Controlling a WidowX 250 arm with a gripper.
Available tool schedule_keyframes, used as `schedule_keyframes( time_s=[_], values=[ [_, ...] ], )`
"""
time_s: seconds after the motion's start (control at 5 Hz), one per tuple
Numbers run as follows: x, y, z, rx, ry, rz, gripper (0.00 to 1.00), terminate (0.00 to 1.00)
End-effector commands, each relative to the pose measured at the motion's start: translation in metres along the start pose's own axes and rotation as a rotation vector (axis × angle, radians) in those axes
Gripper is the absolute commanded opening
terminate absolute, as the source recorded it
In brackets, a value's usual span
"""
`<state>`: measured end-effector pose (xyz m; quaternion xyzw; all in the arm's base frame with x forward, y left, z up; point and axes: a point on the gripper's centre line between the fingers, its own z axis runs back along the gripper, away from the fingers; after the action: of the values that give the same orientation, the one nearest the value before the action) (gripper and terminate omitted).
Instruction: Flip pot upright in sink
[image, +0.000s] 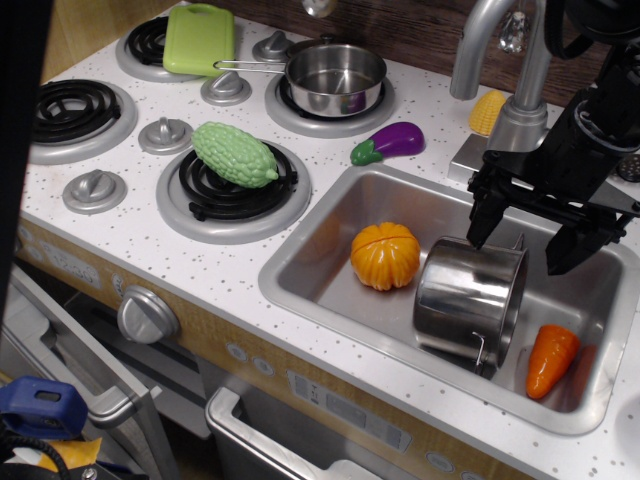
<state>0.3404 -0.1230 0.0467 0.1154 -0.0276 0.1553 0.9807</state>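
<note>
The pot (468, 300) is a deep shiny steel cylinder lying tilted in the sink (320, 262), its closed base facing left, a wire loop handle at its lower right. My black gripper (522, 240) hangs over the sink just above and behind the pot. Its fingers are spread wide apart, the left fingertip (479, 232) close to the pot's upper rim, the right one off to the pot's right. It holds nothing.
An orange toy pumpkin (385, 255) lies left of the pot, a toy carrot (551, 360) right of it. The grey faucet (500, 70) stands behind the sink. A purple eggplant (390, 142), saucepan (335, 78), green gourd (234, 154) and green board (199, 38) are on the stove top.
</note>
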Motion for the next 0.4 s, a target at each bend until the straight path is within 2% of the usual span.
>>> schedule_keyframes(
  time_s=[0.0, 0.2],
  values=[
    [0.000, 0.000, 0.000, 0.000, 0.000, 0.000, 1.00, 0.00],
    [0.001, -0.011, 0.000, 0.055, -0.037, -0.010, 1.00, 0.00]
  ],
)
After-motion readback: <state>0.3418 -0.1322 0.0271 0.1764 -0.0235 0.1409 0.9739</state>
